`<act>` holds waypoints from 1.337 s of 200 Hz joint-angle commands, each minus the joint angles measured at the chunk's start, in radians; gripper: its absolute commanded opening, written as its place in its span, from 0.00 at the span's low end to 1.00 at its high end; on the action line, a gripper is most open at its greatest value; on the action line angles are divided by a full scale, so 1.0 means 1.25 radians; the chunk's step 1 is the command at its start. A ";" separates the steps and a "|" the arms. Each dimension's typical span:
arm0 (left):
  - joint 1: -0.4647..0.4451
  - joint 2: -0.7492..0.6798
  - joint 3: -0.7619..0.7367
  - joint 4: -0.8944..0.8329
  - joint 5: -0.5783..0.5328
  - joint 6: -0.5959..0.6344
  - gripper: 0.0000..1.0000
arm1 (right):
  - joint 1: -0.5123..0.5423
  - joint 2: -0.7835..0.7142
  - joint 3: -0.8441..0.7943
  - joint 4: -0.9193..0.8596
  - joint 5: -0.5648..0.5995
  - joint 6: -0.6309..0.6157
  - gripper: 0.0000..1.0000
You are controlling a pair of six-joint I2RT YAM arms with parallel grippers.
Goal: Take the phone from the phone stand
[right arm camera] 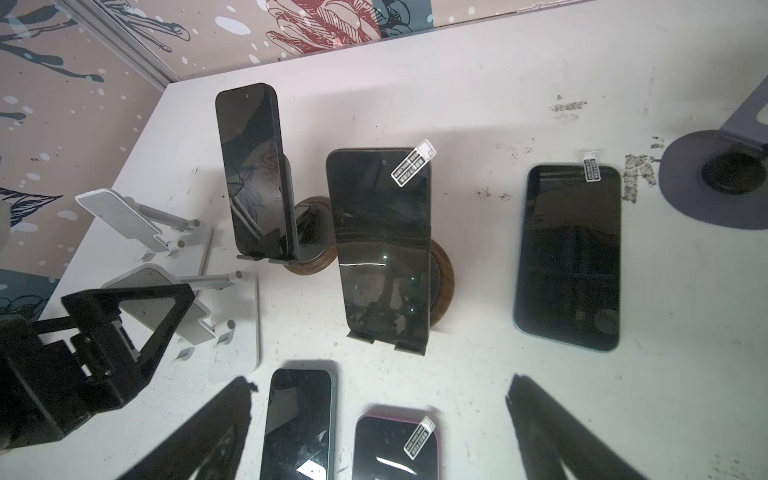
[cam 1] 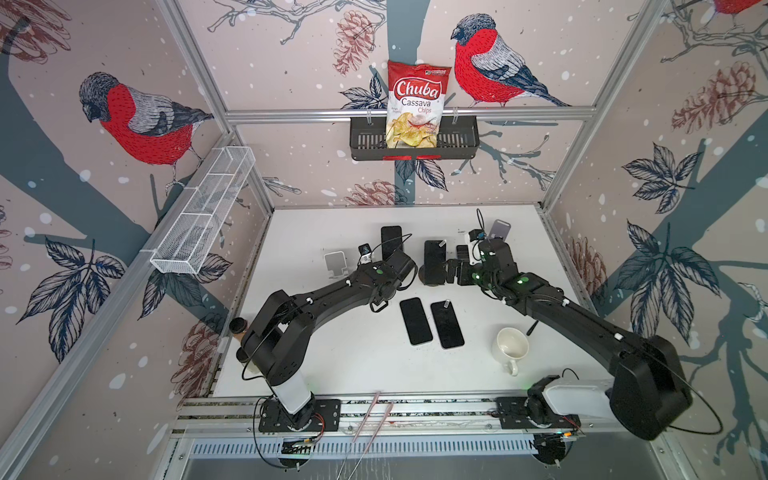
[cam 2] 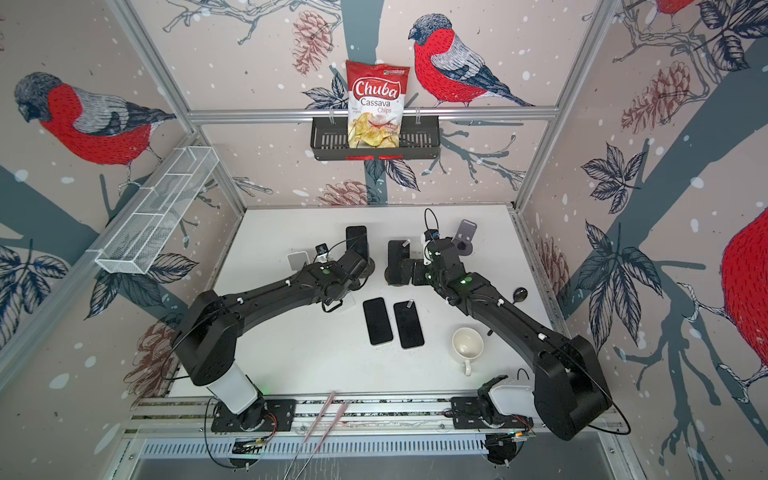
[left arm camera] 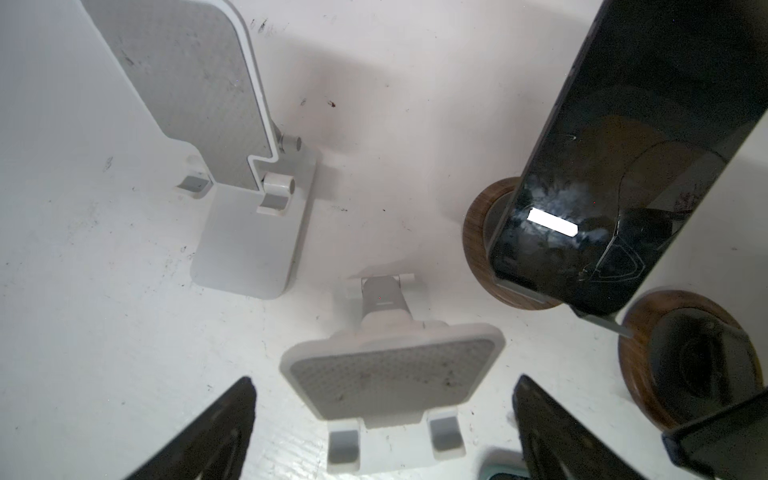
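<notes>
Two arms work over a scuffed white tabletop inside an aluminium-framed cell with bullfinch-and-pinecone wallpaper. Back wall: black slotted basket holding a red-and-white Chuba cassava chips bag. Left wall: empty white wire-mesh shelf.

Two black slab phones stand upright on round wood-rimmed stands mid-tabletop. Sticker-tagged black phone leans back on its wood-rimmed round phone stand, bottom edge seated in two small hooks, screen dark. Second black phone on a matching stand just beside it. Two white folding stands sit bare nearby. Flat on the tabletop: a pair of black phones near the front, another off to the side. White ceramic mug lies near the right arm.

Left claw spread, hovering over a white stand, holding nothing. Right claw spread, facing the tagged phone, apart from it.
</notes>
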 commanded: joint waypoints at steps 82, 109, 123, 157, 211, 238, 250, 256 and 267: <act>0.031 -0.007 -0.051 0.153 -0.010 0.079 0.90 | -0.005 0.023 0.002 0.025 -0.019 -0.011 0.98; 0.033 0.002 -0.049 0.165 -0.002 0.099 0.90 | -0.005 0.024 0.001 0.028 -0.017 -0.011 0.98; 0.034 0.001 -0.053 0.166 -0.004 0.103 0.90 | -0.005 0.024 0.001 0.027 -0.016 -0.013 0.98; 0.037 0.003 -0.054 0.181 0.009 0.129 0.57 | -0.005 0.024 0.000 0.030 -0.018 -0.013 0.98; 0.038 0.006 -0.052 0.182 0.015 0.134 0.49 | -0.006 0.025 0.000 0.028 -0.016 -0.014 0.98; 0.038 -0.007 -0.055 0.175 0.002 0.152 0.48 | -0.006 0.025 -0.001 0.028 -0.016 -0.015 0.98; 0.040 -0.019 -0.061 0.180 -0.002 0.175 0.48 | -0.006 0.024 -0.002 0.027 -0.016 -0.014 0.98; 0.042 -0.024 -0.064 0.185 -0.005 0.189 0.47 | -0.006 0.024 -0.001 0.027 -0.016 -0.014 0.98; 0.044 -0.039 -0.071 0.199 -0.001 0.221 0.47 | -0.006 0.024 0.000 0.029 -0.016 -0.014 0.98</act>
